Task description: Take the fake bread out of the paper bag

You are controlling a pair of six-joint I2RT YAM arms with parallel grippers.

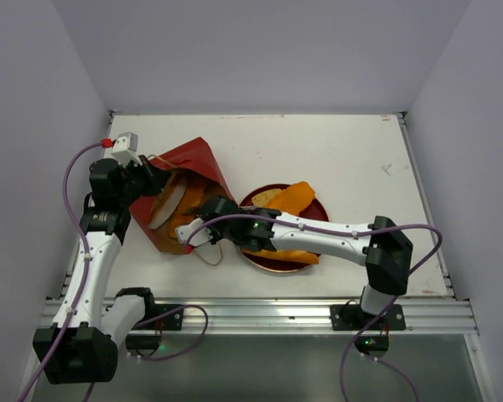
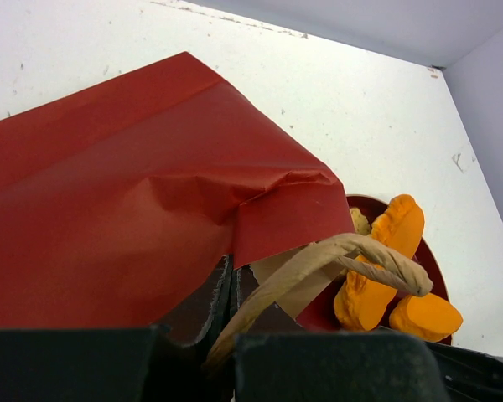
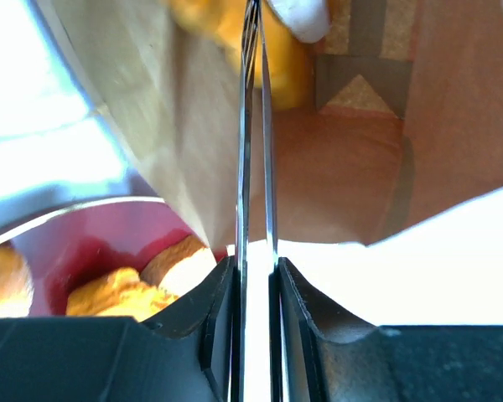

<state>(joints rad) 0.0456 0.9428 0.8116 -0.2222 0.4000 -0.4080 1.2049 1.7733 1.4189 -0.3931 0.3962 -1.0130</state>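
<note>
The white table (image 1: 335, 159) holds the paper bag (image 1: 193, 163), which lies on its side with its red outside up and its mouth toward the arms. Just right of it, a round red plate (image 1: 272, 266) carries orange loaves (image 1: 295, 198). A white-edged oval bun (image 1: 166, 208) and another orange loaf (image 1: 189, 209) lie inside the bag's mouth. The left gripper (image 2: 233, 280) is clamped on the bag's rim beside a cord handle (image 2: 377, 260). The right gripper (image 3: 256, 272) reaches into the bag's mouth at the orange loaf.

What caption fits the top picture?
Left arm holds the paper bag and right arm reaches into it; bread inside and on the red plate.
</note>
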